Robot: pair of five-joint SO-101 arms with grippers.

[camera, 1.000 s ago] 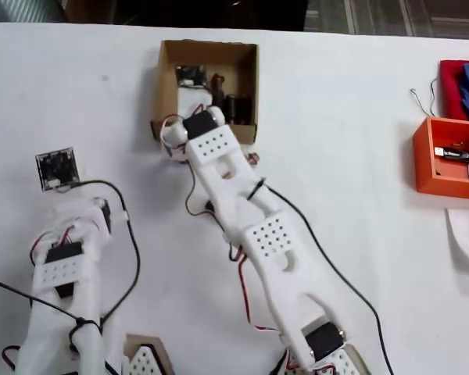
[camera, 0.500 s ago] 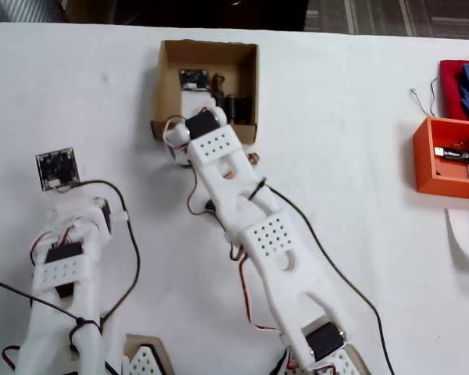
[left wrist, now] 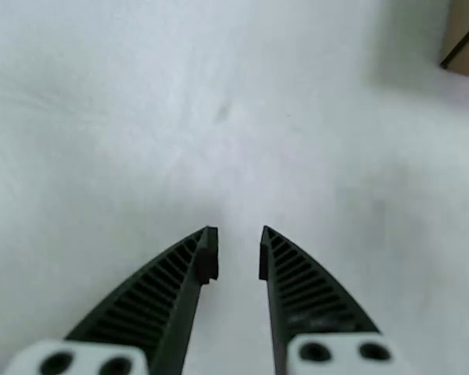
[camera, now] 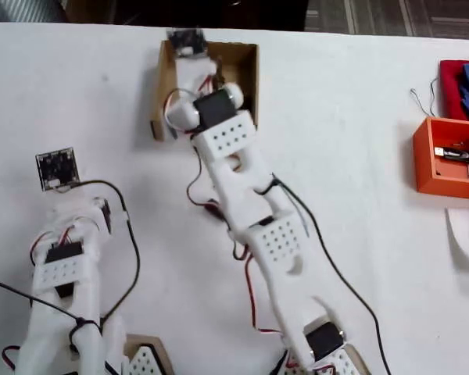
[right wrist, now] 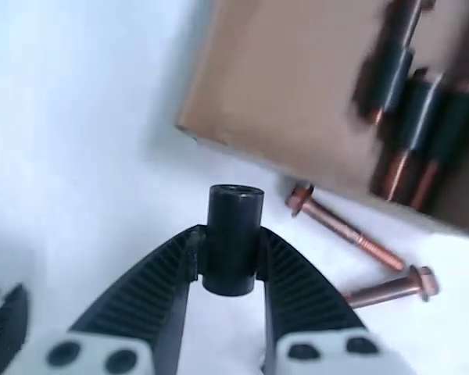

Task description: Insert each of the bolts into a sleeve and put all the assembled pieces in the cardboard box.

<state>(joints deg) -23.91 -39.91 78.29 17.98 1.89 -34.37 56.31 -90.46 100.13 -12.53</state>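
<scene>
While the right gripper [right wrist: 230,238] is clenched on a black sleeve [right wrist: 234,205], gripping its lower half so that one open end shows beyond the fingertips, a copper bolt [right wrist: 340,228] and a second bolt [right wrist: 391,287] lie bare on the white table [right wrist: 78,117], just beside the cardboard box [right wrist: 281,94]. Several assembled pieces [right wrist: 413,101] lie inside the box. In the high view the right arm [camera: 246,195] stretches across the table to the box. The left gripper [left wrist: 234,254] hovers over bare table, well apart from the box, with its jaws parted by a narrow gap and nothing between them.

Handling, as judged:
- The sleeve appears rigid, light and smooth-walled. A grip across the cylinder wall leaves the bore free, but the sleeve may twist if a bolt is pushed in off-axis.
- The bolts appear to be stiff metal, small and prone to rolling. Each is best taken on the shank close to its flanged head, so that the far end is free to enter the bore.

Neither loose bolt is yet in a sleeve.
</scene>
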